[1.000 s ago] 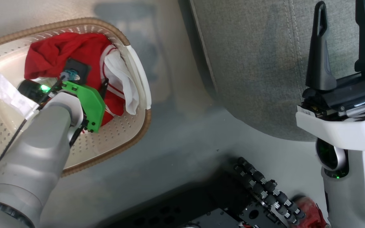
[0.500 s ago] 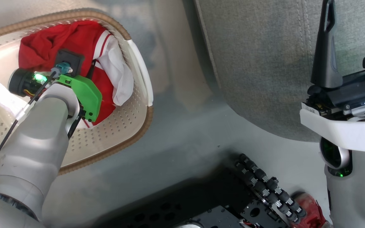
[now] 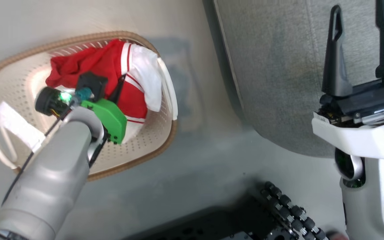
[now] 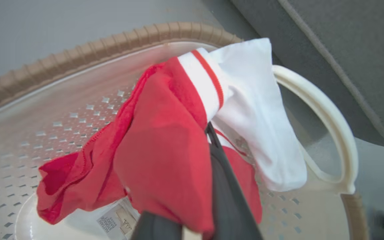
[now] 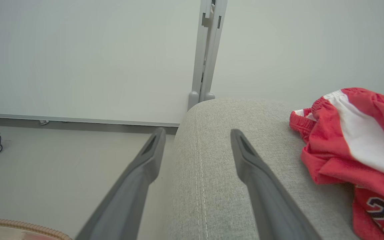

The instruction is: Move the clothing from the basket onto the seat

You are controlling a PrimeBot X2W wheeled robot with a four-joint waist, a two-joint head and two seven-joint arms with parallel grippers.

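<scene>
So the left gripper (image 3: 119, 89) just snapped closed. A second ago its two dark fingers were spread wide in the pile; now they're pinched tight on a fold of the soft red garment with white stripes and a white panel (image 4: 158, 143). The cloth is bunched around them and looks to be coming up off the floor of the oval cream perforated basket with the brown woven-look rim (image 3: 142, 143) (a printed label (image 4: 113, 221) peeks out underneath). It's still inside the basket though, upper left of the head view. I'd call the grab done, with lift and carry next.

The right gripper (image 3: 358, 20), upper right, is spread wide and holds nothing. It's over the big grey fabric seat cushion (image 3: 278, 66), where another red and white garment (image 5: 348, 143) already lies, at the right of the right wrist view.
</scene>
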